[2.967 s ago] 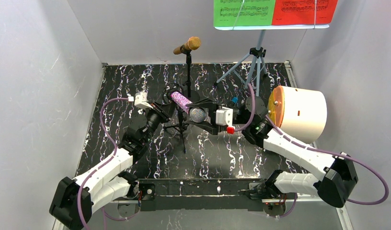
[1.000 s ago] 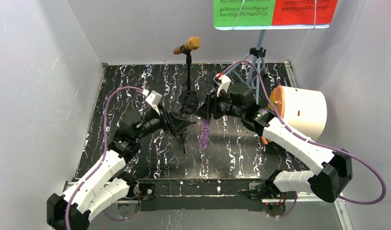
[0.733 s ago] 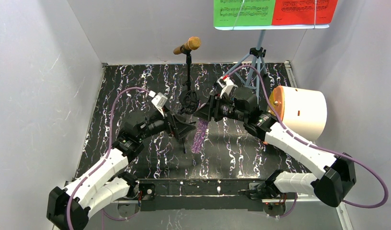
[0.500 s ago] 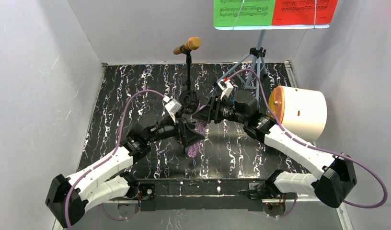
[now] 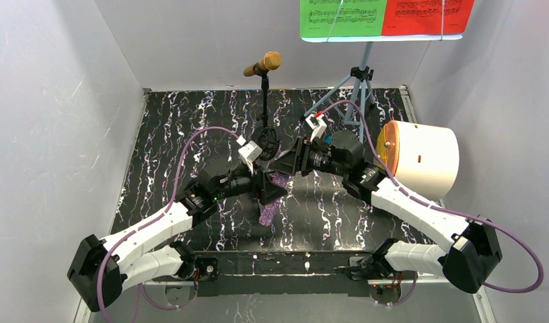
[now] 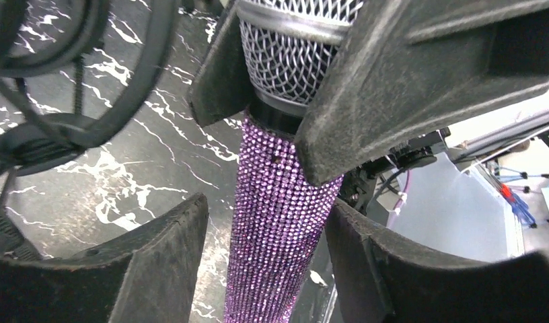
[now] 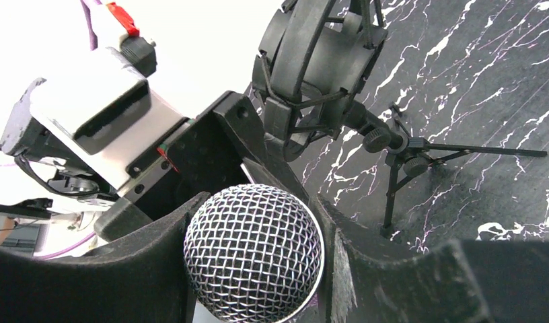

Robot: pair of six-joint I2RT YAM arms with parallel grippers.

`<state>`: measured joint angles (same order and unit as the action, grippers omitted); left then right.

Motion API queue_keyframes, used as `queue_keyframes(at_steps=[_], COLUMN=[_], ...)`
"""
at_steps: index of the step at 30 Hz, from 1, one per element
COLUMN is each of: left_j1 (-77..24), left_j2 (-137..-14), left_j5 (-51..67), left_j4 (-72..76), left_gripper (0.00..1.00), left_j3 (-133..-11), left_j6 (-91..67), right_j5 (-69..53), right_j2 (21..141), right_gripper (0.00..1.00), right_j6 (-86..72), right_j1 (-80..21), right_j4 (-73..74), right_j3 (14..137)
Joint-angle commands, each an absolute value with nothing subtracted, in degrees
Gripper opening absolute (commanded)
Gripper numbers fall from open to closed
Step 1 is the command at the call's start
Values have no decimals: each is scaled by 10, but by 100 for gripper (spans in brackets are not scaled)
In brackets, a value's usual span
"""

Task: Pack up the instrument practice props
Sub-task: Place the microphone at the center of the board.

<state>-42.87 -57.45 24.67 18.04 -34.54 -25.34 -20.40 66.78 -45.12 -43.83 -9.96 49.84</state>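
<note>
My right gripper (image 5: 284,169) is shut on the mesh head (image 7: 253,252) of the purple glitter microphone (image 5: 268,210), which hangs handle-down above the table. My left gripper (image 5: 270,193) is open, its fingers on either side of the glitter handle (image 6: 275,222) with gaps on both sides. The empty black mic mount (image 5: 266,140) stands just behind, its ring showing in the right wrist view (image 7: 312,60). The gold microphone (image 5: 264,64) sits on its black mount (image 5: 264,101) at the back. The green (image 5: 340,17) and red (image 5: 426,15) score sheets rest on the pale blue music rack (image 5: 373,38).
A white cylindrical container (image 5: 426,160) with an orange end lies on its side at the right. The rack's tripod legs (image 5: 356,87) stand at the back right. White walls enclose the black marbled table (image 5: 164,148) on three sides.
My left arm has swung right and back until its open fingers straddle the purple microphone's handle. My right gripper has lifted the microphone out of its mount and holds it hanging.
</note>
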Motion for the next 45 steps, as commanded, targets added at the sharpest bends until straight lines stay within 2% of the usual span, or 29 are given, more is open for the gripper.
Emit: queue_keyframes(at_steps=[1, 7, 8, 12, 15, 17, 20, 27, 32, 38, 42, 45], left_j1=[-441, -441, -441, -441, -441, -441, -440, -440, -412, -196, -153, -92], left_j2=[-576, -554, -550, -530, -508, -498, -487, -505, -550, -607, -686, -765], left_j5=[284, 274, 269, 227, 168, 131, 58, -210, -362, -258, -285, -249], left_j4=[201, 151, 128, 18, -74, -120, -215, -382, -420, -355, -299, -289], left_gripper=[58, 19, 14, 1, 0, 0, 0, 0, 0, 0, 0, 0], left_j3=[-365, -388, -396, -438, -466, -491, -539, -642, -661, -599, -575, -593], left_j6=[-239, -208, -198, -155, -136, -122, -94, -61, -55, -5, -2, -3], right_j5=[-220, -229, -230, -228, -207, -181, -123, -5, 53, 84, 99, 104], right_j2=[648, 644, 642, 622, 595, 572, 534, 437, 374, 318, 290, 278], right_gripper=[1, 2, 6, 44, 74, 86, 97, 99, 99, 99, 99, 99], right_j6=[-471, -467, -465, -438, -398, -361, -303, -205, -175, -143, -124, -118], right_j1=[-435, -435, -435, -434, -434, -433, -433, -433, -433, -433, -433, -432], right_j4=[-163, -174, -176, -165, -131, -99, -43, 32, 34, 51, 50, 49], right_j3=[498, 490, 488, 483, 487, 493, 501, 487, 448, 423, 412, 407])
